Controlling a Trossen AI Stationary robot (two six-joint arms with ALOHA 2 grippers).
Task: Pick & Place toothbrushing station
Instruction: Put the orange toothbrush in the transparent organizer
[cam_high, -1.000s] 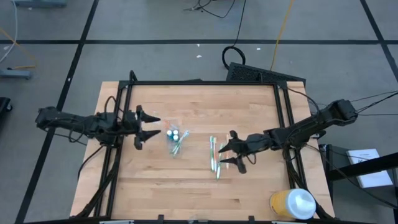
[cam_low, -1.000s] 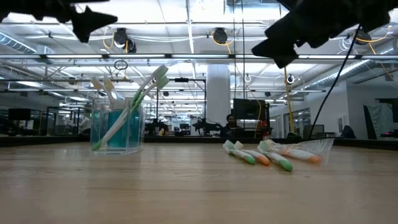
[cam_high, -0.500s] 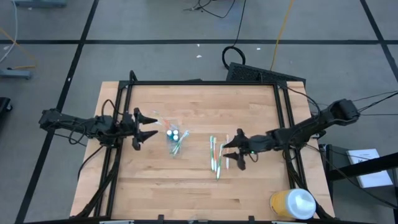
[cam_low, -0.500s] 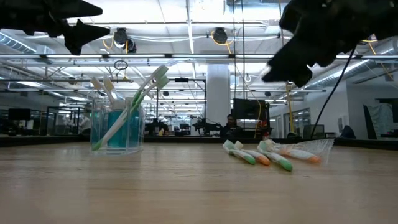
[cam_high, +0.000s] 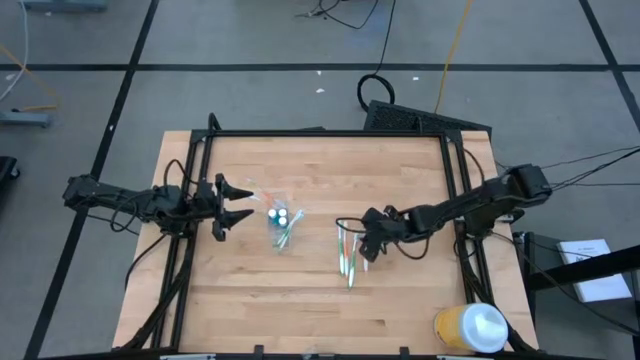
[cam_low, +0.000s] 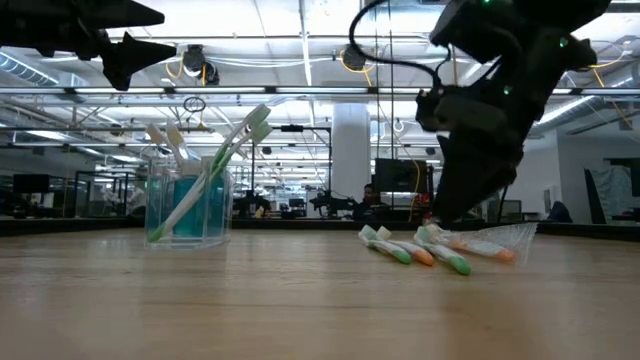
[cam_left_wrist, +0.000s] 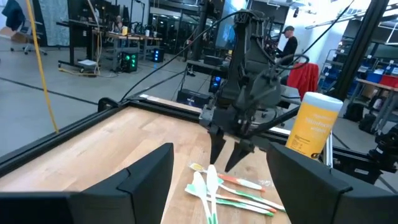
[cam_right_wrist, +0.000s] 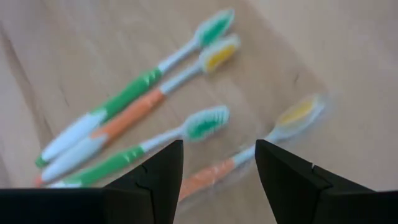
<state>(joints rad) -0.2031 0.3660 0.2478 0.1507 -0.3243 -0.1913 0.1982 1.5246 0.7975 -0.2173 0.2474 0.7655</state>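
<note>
A clear cup (cam_high: 280, 225) stands upright on the table left of centre, holding blue white-capped tubes and several toothbrushes (cam_low: 190, 205). Several green and orange toothbrushes (cam_high: 347, 255) lie flat on the wood right of centre; one orange brush is in a clear wrapper (cam_right_wrist: 249, 155). My right gripper (cam_high: 363, 248) points down, open, just above these loose brushes (cam_right_wrist: 155, 106), its fingers on either side of the wrapped one. My left gripper (cam_high: 240, 203) is open, level and raised, just left of the cup.
A big yellow white-lidded container (cam_high: 470, 328) stands at the table's near right corner. A black frame (cam_high: 200, 170) runs along the table's left, far and right edges. Bare wood lies between the cup and the loose brushes and along the near edge.
My right gripper has gone toward the table's left edge and down, tipping from level to pointing down over the loose toothbrushes, still open. My left gripper has drawn back slightly toward the table's left edge. The cup and brushes have not moved.
</note>
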